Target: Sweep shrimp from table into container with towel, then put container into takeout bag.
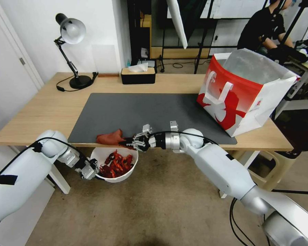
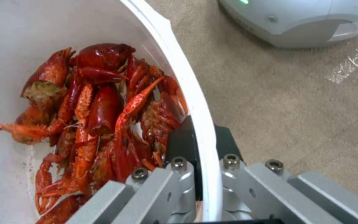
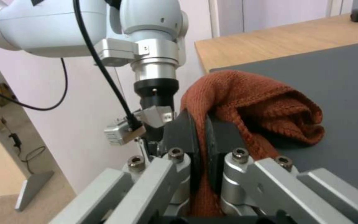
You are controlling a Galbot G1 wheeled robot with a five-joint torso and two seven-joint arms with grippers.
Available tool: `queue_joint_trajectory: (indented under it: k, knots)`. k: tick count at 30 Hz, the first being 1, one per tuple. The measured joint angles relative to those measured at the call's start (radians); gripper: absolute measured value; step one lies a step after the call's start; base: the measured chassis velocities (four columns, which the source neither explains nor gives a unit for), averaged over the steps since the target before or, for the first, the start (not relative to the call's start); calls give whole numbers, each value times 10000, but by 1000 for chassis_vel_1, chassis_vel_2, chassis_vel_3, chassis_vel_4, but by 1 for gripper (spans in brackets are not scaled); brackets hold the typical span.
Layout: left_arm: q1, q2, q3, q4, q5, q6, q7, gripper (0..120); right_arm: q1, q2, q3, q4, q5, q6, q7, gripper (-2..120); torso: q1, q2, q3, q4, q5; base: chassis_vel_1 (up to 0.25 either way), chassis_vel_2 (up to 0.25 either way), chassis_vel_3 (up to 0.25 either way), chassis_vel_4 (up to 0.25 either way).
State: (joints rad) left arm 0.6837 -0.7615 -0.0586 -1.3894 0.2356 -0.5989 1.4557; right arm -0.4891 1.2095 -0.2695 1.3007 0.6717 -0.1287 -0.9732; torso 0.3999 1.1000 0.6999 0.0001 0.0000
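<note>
Clamping: right gripper pinches towel; left gripper pinches container rim.

I see the grey mat lying bare across its middle, open room between the towel at its near edge and the takeout bag standing at the far right. The tissue box and desk lamp block the table's back edge. Below the near edge, the container hangs over open floor.
</note>
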Motion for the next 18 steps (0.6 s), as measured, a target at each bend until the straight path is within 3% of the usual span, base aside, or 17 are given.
queue_joint_trajectory:
  k: [18]
  knots:
    - [33,43,-10,-64,1,23,0,0,-289,-428,-83,974,489,-136,255,2,1,0,0,0,0,0,0,0,0]
